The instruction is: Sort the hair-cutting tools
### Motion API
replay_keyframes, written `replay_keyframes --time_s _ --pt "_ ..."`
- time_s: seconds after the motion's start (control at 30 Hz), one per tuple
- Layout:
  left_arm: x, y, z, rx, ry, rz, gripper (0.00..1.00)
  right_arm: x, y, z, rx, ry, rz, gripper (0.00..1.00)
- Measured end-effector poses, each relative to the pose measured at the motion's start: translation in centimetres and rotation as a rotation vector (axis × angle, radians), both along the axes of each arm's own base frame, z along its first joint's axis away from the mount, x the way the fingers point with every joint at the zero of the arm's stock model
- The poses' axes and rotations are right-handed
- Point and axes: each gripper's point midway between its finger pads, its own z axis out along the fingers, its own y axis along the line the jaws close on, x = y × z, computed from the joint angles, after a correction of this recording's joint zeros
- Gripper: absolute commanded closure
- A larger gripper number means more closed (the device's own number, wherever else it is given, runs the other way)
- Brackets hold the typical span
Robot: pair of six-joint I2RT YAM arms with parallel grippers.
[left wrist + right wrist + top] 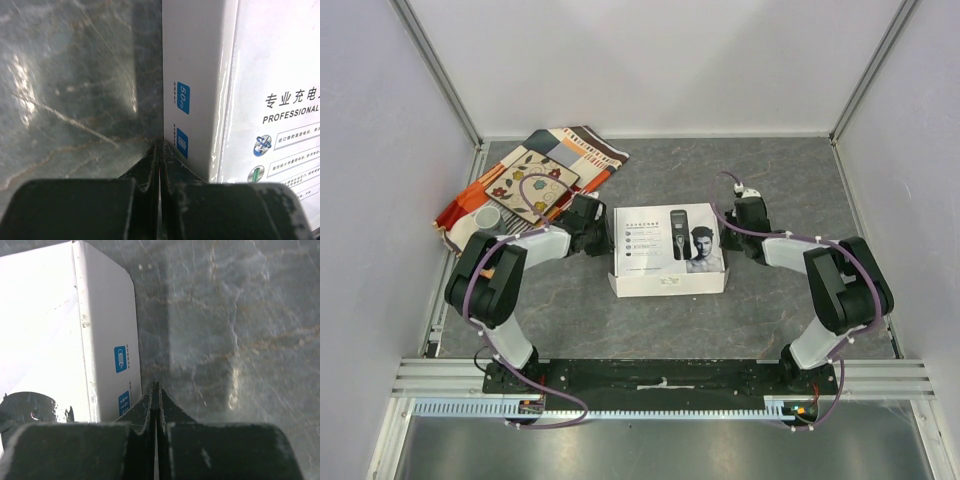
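Arm bases sit on a black mounting rail (660,385) at the near edge, closest to the overhead camera. Beyond it lies the grey marbled table (770,190), bounded by pale walls.

Items on the table:

1. Patterned cloth (575,150) – spread at the far left corner, in orange, cream and dark patches.
2. White box (670,250) – at the table centre, lid closed and facing up. The lid carries a printed clipper (678,233) and a man's portrait. None of the hair-cutting tools themselves shows in any view, so their position cannot be told.
3. Left gripper (160,150) – low at the box's left side wall, fingers pressed together with nothing between them. The tips are just beside the wall's bottom edge; contact cannot be confirmed.
4. Right gripper (155,390) – low at the box's right side wall, likewise pressed together and empty, its tips on or just above the table beside the box.
5. White cup (487,217) – upright on the near end of the cloth, beside the left arm.
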Motion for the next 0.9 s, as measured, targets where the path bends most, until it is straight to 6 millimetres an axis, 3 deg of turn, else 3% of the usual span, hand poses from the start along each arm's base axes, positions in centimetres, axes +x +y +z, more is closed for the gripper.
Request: replay_keyframes --time_s 0.27,0.47,0.57,0.67,0.7,0.9 --pt "4.8 0.6 0.3 0.003 -0.019 0.046 0.97 4.0 0.9 0.1 0.045 -0.032 0.008 1.0" --pt "5.3 0.9 0.5 0.018 -0.011 0.047 0.96 4.5 1.0 0.1 0.045 -0.033 0.02 0.99" --pt "5.2 1.2 1.0 0.04 -0.002 0.056 0.96 4.4 0.8 0.2 0.027 -0.019 0.017 0.89" --pt "4.9 1.5 2.8 0.068 -0.017 0.068 0.85 3.8 0.4 0.7 -0.014 -0.005 0.012 0.76" --pt "4.7 1.6 3.6 0.075 -0.031 0.072 0.78 3.6 0.2 1.1 -0.021 -0.005 0.007 0.71" --pt "3.6 1.9 8.3 0.065 -0.11 0.077 0.66 2.7 -0.5 6.0 -0.047 -0.097 -0.018 0.56"
